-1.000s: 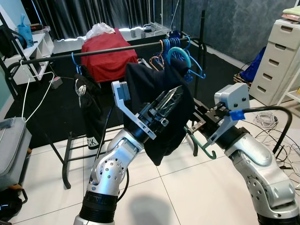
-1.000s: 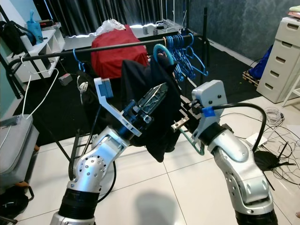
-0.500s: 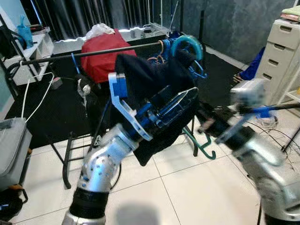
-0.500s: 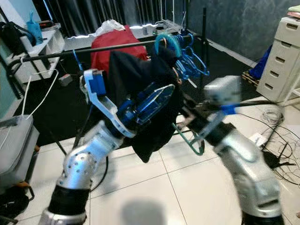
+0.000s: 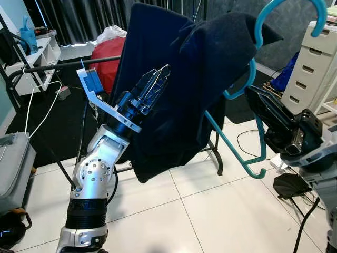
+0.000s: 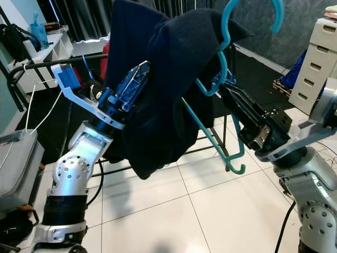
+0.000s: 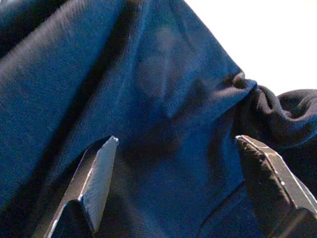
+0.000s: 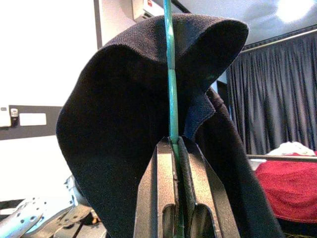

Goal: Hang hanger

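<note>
A teal hanger (image 5: 235, 145) carries a dark navy garment (image 5: 179, 89) and is held high, its hook (image 6: 228, 21) near the top of the eye views. My right gripper (image 8: 171, 142) is shut on the hanger's thin teal wire just below the draped cloth; it reaches in from the right (image 5: 254, 96). My left gripper (image 7: 176, 140) is open, its fingers (image 7: 97, 173) spread against the garment's folds on the left side (image 5: 154, 84). The black clothes rail (image 5: 50, 66) runs behind, partly hidden by the garment.
A red bundle (image 5: 103, 52) lies behind the rail. White drawers (image 5: 317, 58) stand at the right, a grey case (image 5: 13, 168) at the left. Cables and a dark object (image 5: 290, 185) lie on the white tiles at the right.
Both arms have risen and come closer to the camera, lifting hanger and garment from rail height to well above it. The right gripper stays shut on the hanger.
</note>
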Motion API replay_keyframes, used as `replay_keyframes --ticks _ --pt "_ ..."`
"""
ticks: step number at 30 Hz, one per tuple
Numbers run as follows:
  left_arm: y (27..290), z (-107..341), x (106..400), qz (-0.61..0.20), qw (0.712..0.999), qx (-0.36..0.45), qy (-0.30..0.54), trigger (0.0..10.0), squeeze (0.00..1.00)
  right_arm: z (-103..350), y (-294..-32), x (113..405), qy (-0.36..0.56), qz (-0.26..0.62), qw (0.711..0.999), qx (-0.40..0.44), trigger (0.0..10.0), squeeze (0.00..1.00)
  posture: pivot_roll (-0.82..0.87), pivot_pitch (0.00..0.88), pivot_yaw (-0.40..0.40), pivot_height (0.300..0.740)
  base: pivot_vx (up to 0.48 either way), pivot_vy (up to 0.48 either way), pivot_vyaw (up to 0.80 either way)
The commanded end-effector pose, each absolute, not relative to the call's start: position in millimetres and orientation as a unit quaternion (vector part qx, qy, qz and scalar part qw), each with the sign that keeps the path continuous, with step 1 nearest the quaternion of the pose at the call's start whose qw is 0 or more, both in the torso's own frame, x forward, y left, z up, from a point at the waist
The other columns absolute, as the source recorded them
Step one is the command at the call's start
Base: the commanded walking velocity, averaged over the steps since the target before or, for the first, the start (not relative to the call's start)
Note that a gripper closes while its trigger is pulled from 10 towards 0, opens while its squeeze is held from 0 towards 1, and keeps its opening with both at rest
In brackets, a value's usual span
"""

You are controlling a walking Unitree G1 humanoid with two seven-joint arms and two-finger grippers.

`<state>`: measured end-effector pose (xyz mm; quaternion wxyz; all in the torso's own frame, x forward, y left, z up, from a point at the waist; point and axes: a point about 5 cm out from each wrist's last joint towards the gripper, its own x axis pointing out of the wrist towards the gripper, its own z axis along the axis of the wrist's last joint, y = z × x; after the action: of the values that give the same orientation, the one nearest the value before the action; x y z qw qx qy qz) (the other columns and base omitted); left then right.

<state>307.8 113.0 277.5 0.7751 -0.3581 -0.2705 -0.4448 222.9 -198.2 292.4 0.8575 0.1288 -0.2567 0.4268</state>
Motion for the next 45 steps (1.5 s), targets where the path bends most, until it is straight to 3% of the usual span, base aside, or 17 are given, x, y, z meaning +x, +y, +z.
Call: replay_keyframes --ticks 1,5,6,10,13,15,16,17,22,27,28,29,30,31,32,35,45 --pt "125.4 278.6 308.4 -0.443 0.778 -0.348 -0.279 10.0 0.0 300.0 -206.7 214.0 -0.28 0.443 0.84 0.143 10.0 0.0 -0.24 0.0 0.078 0.74 0.0 0.0 0.0" --pt "130.2 276.5 310.1 -0.437 0.782 -0.346 -0.28 10.0 0.0 302.0 -211.3 201.3 -0.284 0.483 0.814 0.156 10.0 0.0 -0.24 0.0 0.078 0.74 0.0 0.0 0.0" --pt "132.0 276.2 309.3 -0.438 0.777 -0.352 -0.284 10.0 0.0 300.5 -216.4 191.9 -0.287 0.51 0.792 0.176 10.0 0.0 -0.24 0.0 0.077 0.74 0.0 0.0 0.0" --pt "133.9 277.5 306.0 -0.447 0.763 -0.366 -0.292 10.0 0.0 298.6 -225.1 184.9 -0.296 0.523 0.771 0.208 10.0 0.0 -0.24 0.0 0.076 0.74 0.0 0.0 0.0" --pt "133.9 277.5 306.0 -0.447 0.763 -0.366 -0.292 10.0 0.0 298.6 -225.1 184.9 -0.296 0.523 0.771 0.208 10.0 0.0 -0.24 0.0 0.076 0.74 0.0 0.0 0.0" --pt "137.6 281.2 293.7 -0.489 0.721 -0.382 -0.308 10.0 0.0 284.9 -234.9 187.7 -0.276 0.501 0.789 0.222 10.0 0.0 -0.24 0.0 0.078 0.74 0.0 0.0 0.0" --pt "137.6 281.2 293.7 -0.489 0.721 -0.382 -0.308 10.0 0.0 284.9 -234.9 187.7 -0.276 0.501 0.789 0.222 10.0 0.0 -0.24 0.0 0.078 0.74 0.0 0.0 0.0" --pt "139.9 281.6 286.7 -0.516 0.701 -0.38 -0.314 10.0 0.0 276.9 -237.4 189.8 -0.261 0.489 0.802 0.224 10.0 0.0 -0.24 0.0 0.079 0.74 0.0 0.0 0.0" --pt "145.5 277.0 278.1 -0.549 0.686 -0.358 -0.316 10.0 0.0 266.2 -244.6 195.7 -0.241 0.454 0.829 0.219 10.0 0.0 -0.23 0.0 0.08 0.74 0.0 0.0 0.0" --pt "154.1 269.0 279.0 -0.542 0.71 -0.325 -0.313 10.0 0.0 265.0 -258.9 200.2 -0.242 0.41 0.852 0.218 10.0 0.0 -0.23 0.0 0.079 0.74 0.0 0.0 0.0" --pt "159.8 263.2 282.8 -0.524 0.73 -0.313 -0.307 10.0 0.0 264.9 -267.3 205.8 -0.24 0.373 0.87 0.215 10.0 0.0 -0.23 0.0 0.08 0.74 0.0 0.0 0.0" --pt "159.8 263.2 282.8 -0.524 0.73 -0.313 -0.307 10.0 0.0 264.9 -267.3 205.8 -0.24 0.373 0.87 0.215 10.0 0.0 -0.23 0.0 0.08 0.74 0.0 0.0 0.0" --pt "164.2 255.3 288.7 -0.498 0.759 -0.301 -0.293 10.0 0.0 263.8 -271.6 210.7 -0.234 0.348 0.883 0.209 10.0 0.0 -0.24 0.0 0.081 0.74 0.0 0.0 0.0" --pt "164.2 255.3 288.7 -0.498 0.759 -0.301 -0.293 10.0 0.0 263.8 -271.6 210.7 -0.234 0.348 0.883 0.209 10.0 0.0 -0.24 0.0 0.081 0.74 0.0 0.0 0.0" --pt "163.0 246.2 293.7 -0.473 0.79 -0.282 -0.27 10.0 0.0 261.8 -269.9 213.5 -0.226 0.344 0.888 0.208 10.0 0.0 -0.23 0.0 0.08 0.74 0.0 0.0 0.8" --pt "157.5 236.0 295.5 -0.456 0.817 -0.258 -0.241 10.0 0.0 258.5 -262.3 214.2 -0.214 0.361 0.883 0.211 10.0 0.0 -0.23 0.0 0.08 0.74 0.0 0.0 0.8" --pt "148.6 227.5 285.4 -0.467 0.828 -0.229 -0.211 10.0 0.0 247.0 -239.6 208.1 -0.175 0.441 0.85 0.23 10.0 0.0 -0.22 0.0 0.076 0.74 0.0 0.0 0.8"
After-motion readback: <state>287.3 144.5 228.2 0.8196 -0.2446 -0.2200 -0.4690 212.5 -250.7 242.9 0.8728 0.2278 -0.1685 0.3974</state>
